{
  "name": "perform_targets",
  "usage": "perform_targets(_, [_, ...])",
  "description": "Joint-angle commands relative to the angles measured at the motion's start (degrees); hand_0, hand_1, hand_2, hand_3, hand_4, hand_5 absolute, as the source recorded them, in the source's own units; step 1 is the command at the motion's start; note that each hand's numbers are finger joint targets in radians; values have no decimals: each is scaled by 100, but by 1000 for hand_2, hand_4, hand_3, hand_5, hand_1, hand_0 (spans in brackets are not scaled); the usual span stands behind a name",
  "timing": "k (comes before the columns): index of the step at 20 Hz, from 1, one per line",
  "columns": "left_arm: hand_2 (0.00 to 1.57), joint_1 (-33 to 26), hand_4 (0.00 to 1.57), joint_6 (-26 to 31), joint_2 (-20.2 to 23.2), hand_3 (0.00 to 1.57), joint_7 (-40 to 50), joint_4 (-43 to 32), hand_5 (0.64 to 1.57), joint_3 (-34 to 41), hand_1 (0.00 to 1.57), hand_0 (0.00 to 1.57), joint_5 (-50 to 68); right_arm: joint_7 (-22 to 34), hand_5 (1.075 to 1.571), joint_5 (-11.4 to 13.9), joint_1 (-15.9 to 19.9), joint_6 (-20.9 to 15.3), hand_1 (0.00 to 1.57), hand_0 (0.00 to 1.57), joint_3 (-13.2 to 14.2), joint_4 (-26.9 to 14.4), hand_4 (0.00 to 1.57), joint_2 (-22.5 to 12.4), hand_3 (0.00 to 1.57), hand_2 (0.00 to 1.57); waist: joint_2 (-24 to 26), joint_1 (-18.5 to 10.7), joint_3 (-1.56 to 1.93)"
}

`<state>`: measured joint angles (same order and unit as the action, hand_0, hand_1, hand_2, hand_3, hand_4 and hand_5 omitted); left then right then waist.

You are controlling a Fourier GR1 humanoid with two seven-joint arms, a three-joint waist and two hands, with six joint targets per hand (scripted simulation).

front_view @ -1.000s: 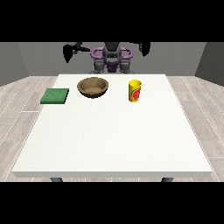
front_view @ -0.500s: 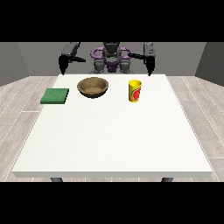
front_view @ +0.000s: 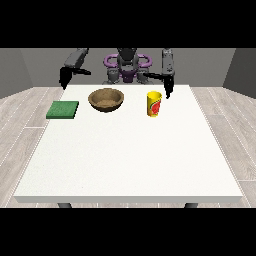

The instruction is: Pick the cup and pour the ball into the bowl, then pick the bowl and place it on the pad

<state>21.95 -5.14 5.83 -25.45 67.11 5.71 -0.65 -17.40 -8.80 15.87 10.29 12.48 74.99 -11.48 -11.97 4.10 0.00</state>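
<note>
A yellow cup point(front_view: 154, 104) with a red mark stands upright on the white table point(front_view: 130, 150), right of centre at the far side. The ball is not visible. Left of the cup sits a brown wooden bowl point(front_view: 106, 99). A flat green pad point(front_view: 63, 109) lies further left. The hand at the view's right point(front_view: 168, 86) hangs just behind and to the right of the cup, pointing down, apart from it. The hand at the view's left point(front_view: 63, 79) hangs above the table's far left corner, behind the pad. Neither hand holds anything.
The robot's purple and grey torso point(front_view: 127, 67) stands behind the table's far edge. A wood-plank floor surrounds the table.
Both arms have swung down from a raised, spread pose. The hand at the view's right has come down close behind the cup; the other has lowered over the far left corner.
</note>
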Motion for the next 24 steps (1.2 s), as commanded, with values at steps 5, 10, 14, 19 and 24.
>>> perform_targets(5, [0, 537, 0, -57, -11, 0, -1205, -1158, 1271, 371, 0, 0, 85, -555, 1559, -274, 384, 445, 0, 0, 386, -579, 0, -423, 0, 0, -690, 137, -1])
perform_targets(10, [0, 459, 0, -96, -101, 0, -1854, -1976, 1245, 410, 0, 0, 18, -677, 1558, -223, 139, 557, 0, 0, 349, -731, 0, -446, 0, 0, -426, 170, -2])
perform_targets(14, [914, 1001, 0, 84, 59, 286, -1770, -2613, 1425, 793, 659, 659, 368, -450, 1558, -287, 249, 599, 0, 0, 243, -462, 0, -444, 0, 0, -473, 345, -4])
perform_targets(19, [1571, 925, 822, -2029, 401, 1571, -1889, -2635, 1514, 474, 1309, 1309, -1007, -209, 1559, -598, 657, 848, 0, 0, 446, -471, 0, -757, 0, 0, -775, 745, -2])
perform_targets(24, [1571, 1109, 879, -2485, 194, 1571, -2215, -2934, 1505, 674, 1343, 1343, -933, -314, 1556, -850, 645, 1301, 0, 0, 758, -556, 0, -1280, 0, 0, -992, 940, -4])
